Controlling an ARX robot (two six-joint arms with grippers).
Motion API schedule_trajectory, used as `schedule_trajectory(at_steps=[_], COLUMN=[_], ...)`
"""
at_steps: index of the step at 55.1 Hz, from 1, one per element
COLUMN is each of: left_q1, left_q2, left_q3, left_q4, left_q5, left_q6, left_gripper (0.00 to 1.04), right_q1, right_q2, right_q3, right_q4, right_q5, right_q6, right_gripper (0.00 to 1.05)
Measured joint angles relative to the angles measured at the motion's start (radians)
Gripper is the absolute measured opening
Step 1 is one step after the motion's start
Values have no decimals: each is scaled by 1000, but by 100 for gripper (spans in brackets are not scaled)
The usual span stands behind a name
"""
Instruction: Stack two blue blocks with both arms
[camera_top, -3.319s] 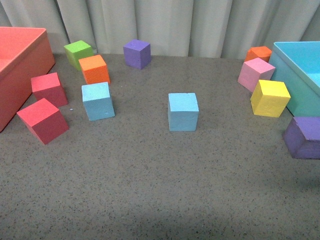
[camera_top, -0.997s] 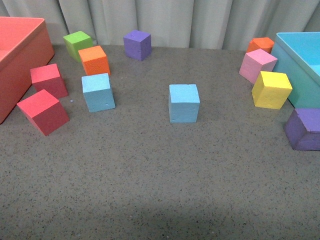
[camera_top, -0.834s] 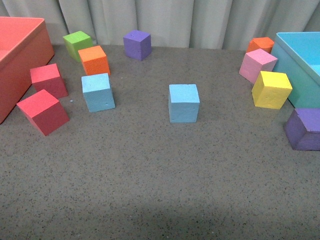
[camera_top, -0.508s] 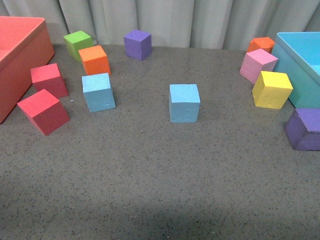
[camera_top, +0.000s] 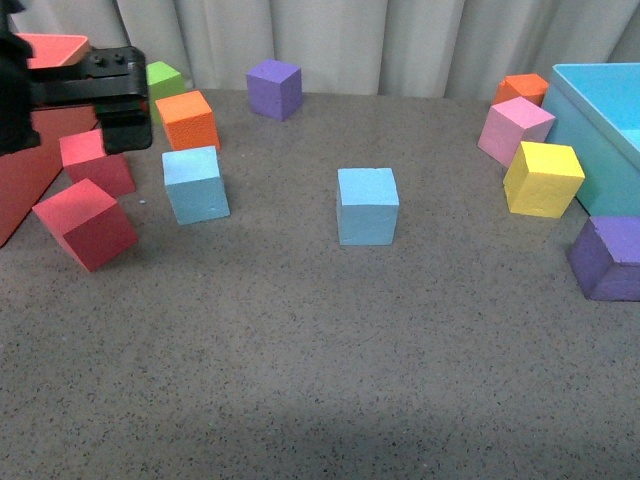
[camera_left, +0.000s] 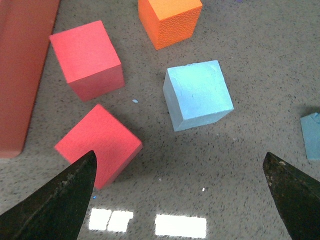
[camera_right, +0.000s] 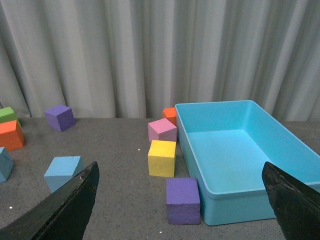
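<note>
Seen from my console: one blue block (camera_top: 368, 205) sits mid-table, with the second blue block (camera_top: 195, 184) well apart at its 9 o'clock and a red cube (camera_top: 85, 222) near that one's 8 o'clock. I see the left gripper (camera_left: 180, 153), fingers spread wide, hanging over the table at the second blue block's 10 o'clock, the block showing between its fingertips in the wrist view. The right gripper (camera_right: 180, 164), likewise spread, faces the turquoise bin (camera_right: 280, 130) at the table's 2 o'clock.

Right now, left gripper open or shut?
Open. Left wrist view shows the left gripper with fingers wide apart, holding nothing.
</note>
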Motion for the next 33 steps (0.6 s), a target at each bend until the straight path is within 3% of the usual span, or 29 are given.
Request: schedule_trajectory(at_steps=[11,28,29,33], left_q1=[-16,-51,-68,-68], left_q2=[206,369,504,595], left_q3=[242,440,591,703], left_q4=[-167,-294,-409,-476], left_q5=[-3,-22,-42,-43], left_q6=[-113,-139,-155,-166], left_gripper=[98,98,98,97], right_q1=[0,0,0,0], right_q2=[0,0,0,0], right_q3=[0,0,0,0], right_q4=[0,0,0,0], right_q5=[0,0,0,0], right_q6=[0,0,0,0], right_gripper=[95,95,95,95])
